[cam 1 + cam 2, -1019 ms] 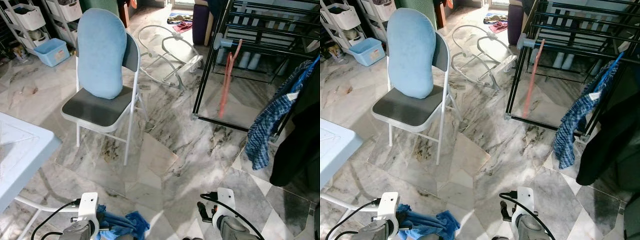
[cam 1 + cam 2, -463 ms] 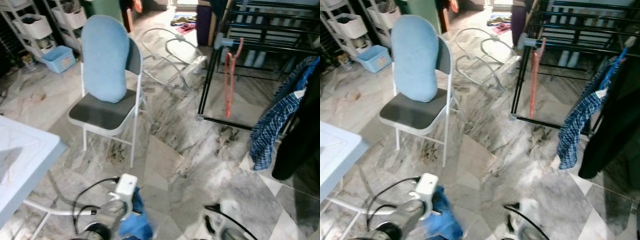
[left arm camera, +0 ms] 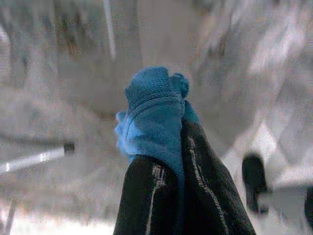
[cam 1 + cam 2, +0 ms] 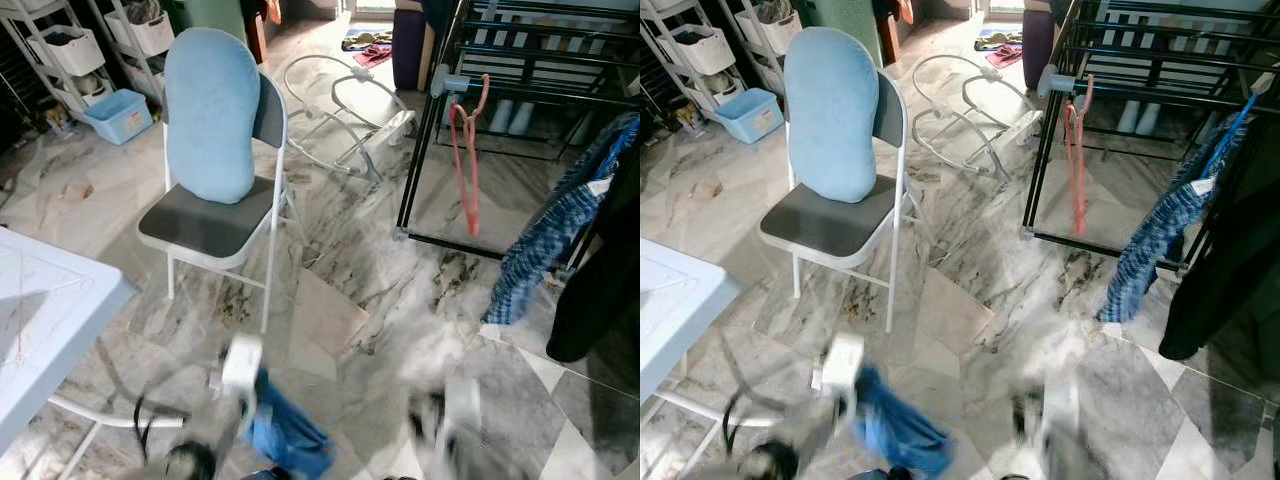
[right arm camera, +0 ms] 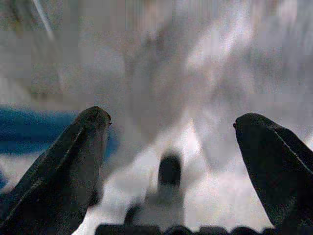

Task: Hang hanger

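Left gripper (image 3: 171,147): fingers pinched tight on blue cloth (image 3: 154,115), near the chair (image 4: 215,215);
Right gripper (image 5: 171,147): fingers spread wide, holding nothing

You're over glossy grey-veined marble floor (image 4: 380,290). The chair (image 4: 215,225) shows white-painted metal tubing, a matt grey fabric seat and a soft pale-blue plush cushion (image 4: 210,110). The hanger (image 4: 466,150) looks like smooth red plastic on a black metal rack (image 4: 520,60). Your left fingers (image 3: 146,200), matt black, pinch nubby blue terry cloth (image 3: 154,117).
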Controlling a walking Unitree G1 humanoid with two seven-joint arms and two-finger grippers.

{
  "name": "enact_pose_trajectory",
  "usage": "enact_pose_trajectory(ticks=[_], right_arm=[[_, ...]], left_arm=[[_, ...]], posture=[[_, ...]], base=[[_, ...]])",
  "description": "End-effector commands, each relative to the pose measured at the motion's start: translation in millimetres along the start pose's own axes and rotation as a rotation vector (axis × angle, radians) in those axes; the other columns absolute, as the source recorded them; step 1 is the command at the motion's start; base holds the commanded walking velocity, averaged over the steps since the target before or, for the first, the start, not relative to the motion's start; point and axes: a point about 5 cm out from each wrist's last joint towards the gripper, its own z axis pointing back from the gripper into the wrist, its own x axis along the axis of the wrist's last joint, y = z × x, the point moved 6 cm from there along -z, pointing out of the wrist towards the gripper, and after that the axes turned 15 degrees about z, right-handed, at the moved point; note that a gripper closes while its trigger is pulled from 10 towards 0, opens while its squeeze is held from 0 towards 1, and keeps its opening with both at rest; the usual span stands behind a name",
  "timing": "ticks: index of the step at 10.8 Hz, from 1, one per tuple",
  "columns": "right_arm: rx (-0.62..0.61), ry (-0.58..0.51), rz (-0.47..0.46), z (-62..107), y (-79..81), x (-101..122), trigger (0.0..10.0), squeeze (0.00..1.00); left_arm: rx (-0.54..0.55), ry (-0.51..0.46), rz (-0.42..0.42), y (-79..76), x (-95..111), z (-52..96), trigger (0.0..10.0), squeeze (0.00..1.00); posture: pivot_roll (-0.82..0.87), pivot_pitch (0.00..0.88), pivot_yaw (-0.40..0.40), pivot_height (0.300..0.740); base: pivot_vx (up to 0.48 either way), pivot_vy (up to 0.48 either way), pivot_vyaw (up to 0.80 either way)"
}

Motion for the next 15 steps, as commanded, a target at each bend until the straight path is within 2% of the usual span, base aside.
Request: enact_pose_trajectory(ticks=[1, 2, 3, 4, 5, 7, 8, 9, 10, 11, 12, 13, 14, 15], right_arm=[[0.019, -0.087, 0.041, -3.0, -0.5, 25.6, 10.0, 0.00], [-0.013, -0.222, 0.037, -4.8, -17.4, 72.3, 10.0, 0.00], [-0.026, -0.248, 0.041, -4.7, -22.2, 82.6, 10.0, 0.00], [-0.081, -0.429, 0.035, 3.3, -45.2, 147.0, 10.0, 0.00], [-0.099, -0.492, 0.112, 8.8, -48.1, 165.8, 10.0, 0.00], [-0.074, -0.571, 0.337, 19.5, -38.5, 182.9, 10.0, 0.00], [-0.043, -0.617, 0.363, 29.2, -34.0, 184.0, 10.0, 0.00], [0.018, -0.645, 0.349, 40.2, -23.8, 178.6, 10.0, 0.00], [0.034, -0.684, 0.353, 56.7, -18.7, 175.7, 10.0, 0.00], [0.006, -0.700, 0.354, 67.5, -23.3, 172.3, 10.0, 0.00], [-0.019, -0.690, 0.362, 74.0, -25.2, 164.6, 10.0, 0.00], [-0.042, -0.675, 0.302, 83.6, -24.8, 156.9, 10.0, 0.00], [-0.075, -0.693, 0.271, 87.9, -27.7, 159.5, 10.0, 0.00], [-0.117, -0.708, 0.095, 98.1, -33.2, 159.5, 10.0, 0.00]], left_arm=[[-0.014, -0.110, 0.007, 0.3, 37.1, -1.1, 10.0, 0.00], [-0.058, -0.231, -0.025, -7.9, 85.8, 0.3, 10.0, 0.00], [-0.065, -0.256, -0.041, -9.6, 96.3, 1.2, 10.0, 0.00], [-0.109, -0.400, -0.151, -18.4, 151.2, 11.7, 10.0, 0.00], [-0.089, -0.445, -0.203, -15.6, 168.1, 16.4, 10.0, 0.00], [-0.158, -0.505, -0.199, -20.1, 196.8, 26.9, 10.0, 0.00], [-0.179, -0.545, -0.152, -19.0, 200.8, 31.1, 10.0, 0.00], [-0.236, -0.578, -0.067, -20.9, 196.9, 35.4, 10.0, 0.00], [-0.279, -0.658, -0.012, -21.2, 192.5, 47.6, 10.0, 0.00], [-0.262, -0.700, -0.002, -17.1, 183.3, 56.5, 10.0, 0.00], [-0.229, -0.733, -0.032, -10.7, 172.9, 64.2, 10.0, 0.00], [-0.147, -0.766, -0.019, 6.1, 159.9, 74.5, 10.0, 0.00], [-0.142, -0.768, -0.005, 9.3, 155.8, 77.2, 10.0, 0.00], [-0.100, -0.760, 0.038, 20.1, 141.5, 88.1, 10.0, 0.00]], posture=[[-0.11, 0.109, 0.067, 0.740], [-0.11, 0.112, 0.049, 0.740], [-0.11, 0.112, 0.049, 0.740], [-0.11, 0.113, 0.044, 0.740], [-0.12, 0.109, 0.047, 0.740], [-0.14, 0.092, 0.060, 0.740], [-0.14, 0.086, 0.071, 0.740], [-0.15, 0.077, 0.104, 0.740], [-0.15, 0.074, 0.104, 0.740], [-0.14, 0.080, 0.101, 0.740], [-0.14, 0.088, 0.102, 0.740], [-0.13, 0.105, 0.091, 0.740], [-0.12, 0.116, 0.083, 0.740], [-0.10, 0.135, 0.074, 0.740]], base=[[0.000, 0.000, 0.00], [0.000, 0.000, 0.00], [0.000, 0.000, 0.00], [0.000, 0.000, 0.00], [0.000, 0.000, 0.00], [0.000, 0.000, 0.00], [0.000, 0.000, 0.00], [0.000, 0.000, 0.00], [0.000, 0.000, 0.00], [0.000, 0.000, 0.00], [0.000, 0.000, 0.00], [0.000, 0.000, 0.00], [0.000, 0.000, 0.00], [0.000, 0.000, 0.00]])
